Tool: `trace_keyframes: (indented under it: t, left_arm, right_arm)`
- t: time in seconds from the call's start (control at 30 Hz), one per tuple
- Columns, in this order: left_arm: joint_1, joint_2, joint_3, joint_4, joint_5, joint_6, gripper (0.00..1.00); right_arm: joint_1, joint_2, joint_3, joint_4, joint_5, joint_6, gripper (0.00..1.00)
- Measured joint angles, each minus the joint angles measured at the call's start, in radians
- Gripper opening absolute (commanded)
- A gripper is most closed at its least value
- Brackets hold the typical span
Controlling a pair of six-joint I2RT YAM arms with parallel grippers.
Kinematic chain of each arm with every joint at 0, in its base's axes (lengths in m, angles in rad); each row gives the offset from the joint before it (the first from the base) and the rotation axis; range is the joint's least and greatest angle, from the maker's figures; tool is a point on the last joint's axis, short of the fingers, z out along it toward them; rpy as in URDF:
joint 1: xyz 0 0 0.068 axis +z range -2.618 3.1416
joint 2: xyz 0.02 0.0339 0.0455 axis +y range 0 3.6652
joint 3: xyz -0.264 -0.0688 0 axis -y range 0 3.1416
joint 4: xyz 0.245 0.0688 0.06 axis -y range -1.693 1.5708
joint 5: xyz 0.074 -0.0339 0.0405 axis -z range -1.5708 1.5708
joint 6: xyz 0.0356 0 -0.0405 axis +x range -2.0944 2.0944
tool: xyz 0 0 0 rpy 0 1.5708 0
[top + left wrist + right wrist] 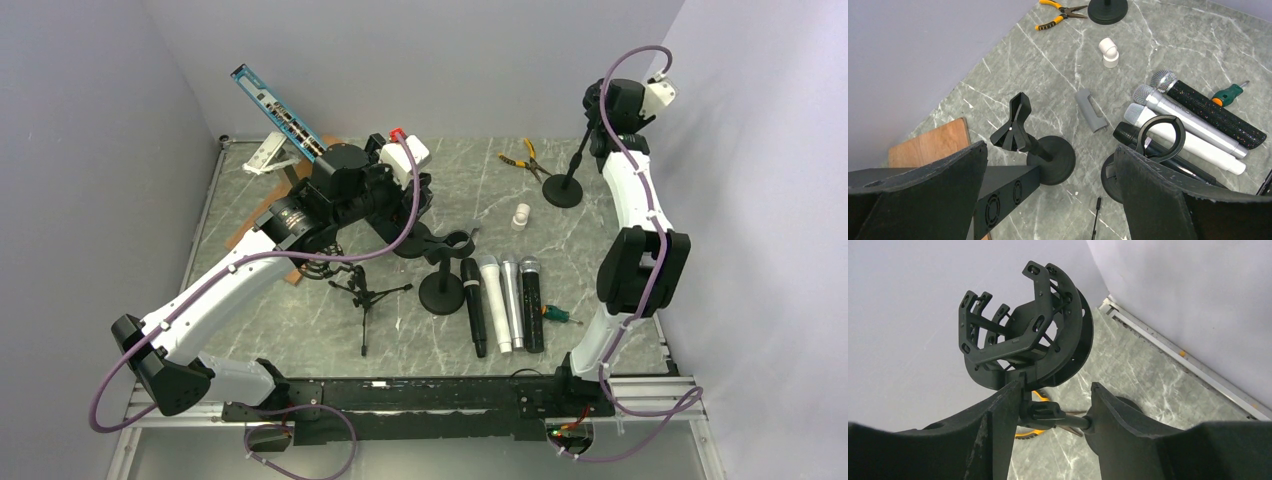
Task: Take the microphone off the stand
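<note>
First, nearest the arm bases, you have four microphones (512,300) lying flat on the bench (470,170). They lie side by side, heads toward the far wall: one black, one white, one silver, one black and speckled. A green-handled screwdriver (556,314) lies just beside the speckled one, on its right.

Left of the row:
- a ring-clip stand (441,290), upright on a round base, just beside the black microphone
- a tripod (365,290) farther left, legs spread

Next back:
- a second stand (1048,159), round-based, with a forked clip tilted on top
- your left pincer (1050,150), hanging above that stand with jaws spread wide and holding nothing
- a wooden board (933,142) to the left
- a grey clip piece (1091,110) and a white pipe elbow (1108,51), apart from each other on bare stone beyond the microphone heads

Farther back:
- yellow-handled pliers (524,158)
- near them, the round base of a tall stand (563,190), which carries a black shock mount (1023,335) at its top
- your right pincer (1056,387), high at that mount, with one finger on each side of the swivel joint just under the cradle and the gap narrow; whether the fingers press the joint you cannot tell

Farthest: a blue panel (280,112), tilted, near the back left corner.
</note>
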Motion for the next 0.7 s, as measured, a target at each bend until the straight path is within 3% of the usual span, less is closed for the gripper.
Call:
trace_keyframes:
  t: [0.7]
  left_arm:
    - [0.000,0.000,0.000,-0.002,0.005,0.000,0.99]
  right_arm:
    - [0.021,-0.095,-0.280,0.302,0.009,0.061,0.53]
